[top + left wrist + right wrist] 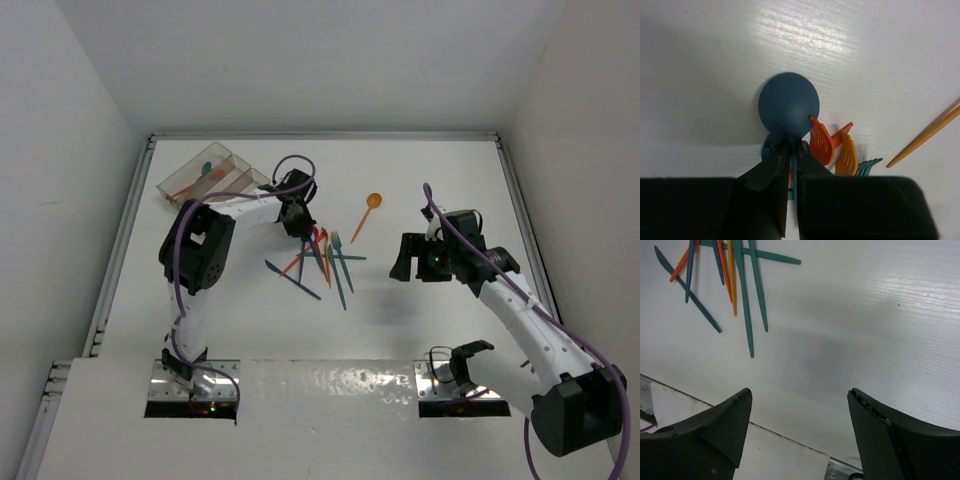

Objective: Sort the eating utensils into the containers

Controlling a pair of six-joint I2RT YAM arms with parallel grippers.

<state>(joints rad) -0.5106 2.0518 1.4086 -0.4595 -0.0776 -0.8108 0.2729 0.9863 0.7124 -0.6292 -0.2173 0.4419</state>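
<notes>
Clear three-compartment tray (236, 158) sits at the bench's (430, 170) far-left corner. It holds one teal spoon (206, 168) and one orange utensil (188, 189), type unclear. Left gripper (792, 150) is clenched on one dark blue spoon (789, 104) at the edge of the pile (322, 262). Two orange forks (821, 142) and one teal fork (869, 167) lie alongside. One orange spoon (371, 208) lies apart. Right gripper (800, 400) is released, over bare bench.

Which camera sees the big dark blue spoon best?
The left wrist view: the dark blue spoon fills the middle, its neck pinched by the left gripper. From the top, that gripper hides it. The right wrist view shows just utensil handles and a dark blue knife.
</notes>
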